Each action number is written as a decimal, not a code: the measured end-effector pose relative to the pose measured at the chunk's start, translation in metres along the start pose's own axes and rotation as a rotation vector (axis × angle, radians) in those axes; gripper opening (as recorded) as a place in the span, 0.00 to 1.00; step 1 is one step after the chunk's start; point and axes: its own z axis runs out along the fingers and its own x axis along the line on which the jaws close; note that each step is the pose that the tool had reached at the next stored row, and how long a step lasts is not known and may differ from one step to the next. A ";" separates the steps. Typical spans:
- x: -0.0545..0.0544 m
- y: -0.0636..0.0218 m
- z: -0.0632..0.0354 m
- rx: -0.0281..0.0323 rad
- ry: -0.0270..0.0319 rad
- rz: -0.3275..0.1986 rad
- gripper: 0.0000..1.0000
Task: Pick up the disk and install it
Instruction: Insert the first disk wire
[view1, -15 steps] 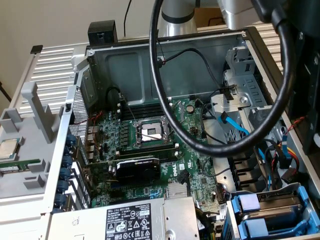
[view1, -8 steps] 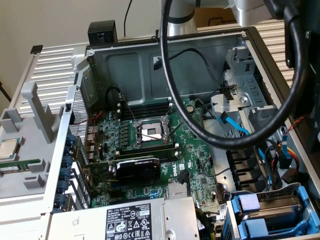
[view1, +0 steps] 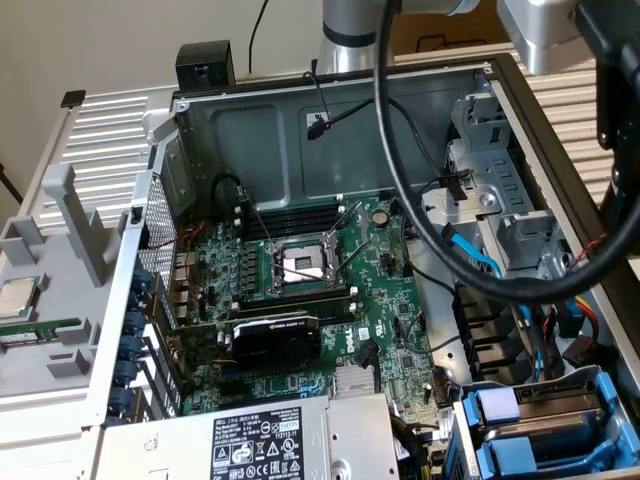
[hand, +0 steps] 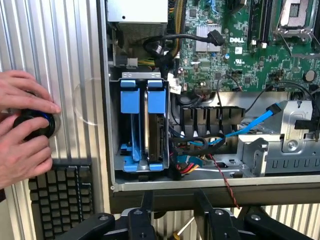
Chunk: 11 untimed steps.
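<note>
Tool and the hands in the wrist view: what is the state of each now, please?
Tool: holding nothing; open or shut cannot be told.
Hands: both resting on a round black device outside the case.

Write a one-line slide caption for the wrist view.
Gripper hangs outside the open PC case, facing the blue drive carriers in their bay; hands work a black knob.

Below me lies an open computer case (view1: 200, 130) with a green motherboard (view1: 385, 290) on its floor. Near the board's middle I see the bare CPU socket (view1: 303, 263), its lever raised. A black graphics card (view1: 275, 340) sits just beside the socket, and a grey power supply (view1: 250, 440) with a black label lies beyond the card. Outside the case, a black keyboard (hand: 62, 197) rests on the ribbed metal table (hand: 75, 60). A thick black cable (view1: 400, 170) loops across the exterior view.
</note>
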 end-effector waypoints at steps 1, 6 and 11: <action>0.000 0.0004 0.0017 -0.0009 0.0001 0.000 0.45; -0.001 0.0013 0.0050 -0.0248 0.0141 -0.001 0.45; -0.001 0.0027 0.0059 -0.0653 0.0191 0.001 0.45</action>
